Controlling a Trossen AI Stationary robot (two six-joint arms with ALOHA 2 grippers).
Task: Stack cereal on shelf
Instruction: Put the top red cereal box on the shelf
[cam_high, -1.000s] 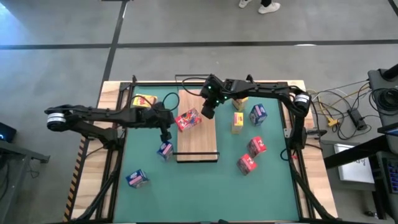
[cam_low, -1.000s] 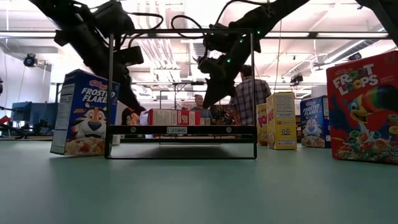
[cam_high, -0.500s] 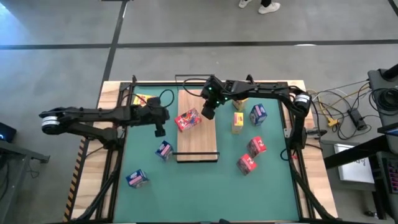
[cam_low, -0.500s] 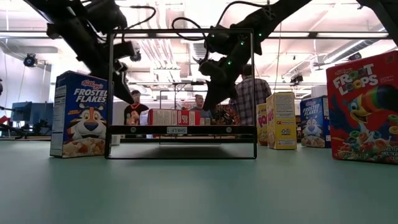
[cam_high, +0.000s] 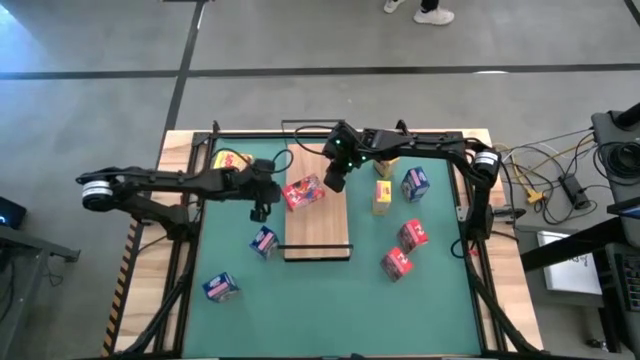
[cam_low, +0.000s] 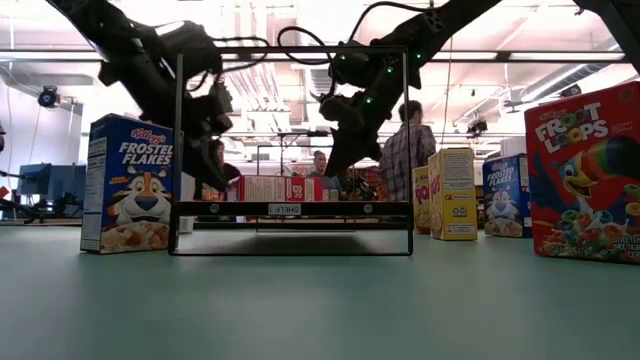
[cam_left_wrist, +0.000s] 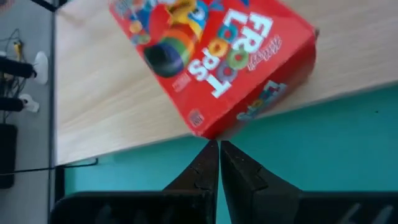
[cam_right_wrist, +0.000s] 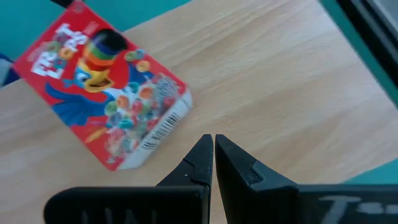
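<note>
One red cereal box (cam_high: 302, 193) lies flat on the light-wood shelf (cam_high: 320, 230), near the shelf's left edge. My left gripper (cam_high: 262, 211) is shut and hangs over the green mat just left of the shelf. In the left wrist view its tips (cam_left_wrist: 219, 148) point at the box's near corner (cam_left_wrist: 202, 129), with a gap showing from above. My right gripper (cam_high: 333, 183) is shut and hovers over the board just right of the red box (cam_right_wrist: 106, 93), touching nothing.
Other cereal boxes stand or lie on the mat. Blue ones (cam_high: 264, 241) (cam_high: 219, 287) are on the left and a yellow one (cam_high: 231, 161) at the far left. On the right are two yellow (cam_high: 382, 196), a blue (cam_high: 415, 183) and two red boxes (cam_high: 413, 235) (cam_high: 397, 264). People stand beyond the table.
My left gripper has drawn back from the blue box by the shelf's near left corner toward the table's left. It has then come right again toward the red box, rolling its wrist and staying shut. The blue box has turned slightly. The right arm has kept still.
</note>
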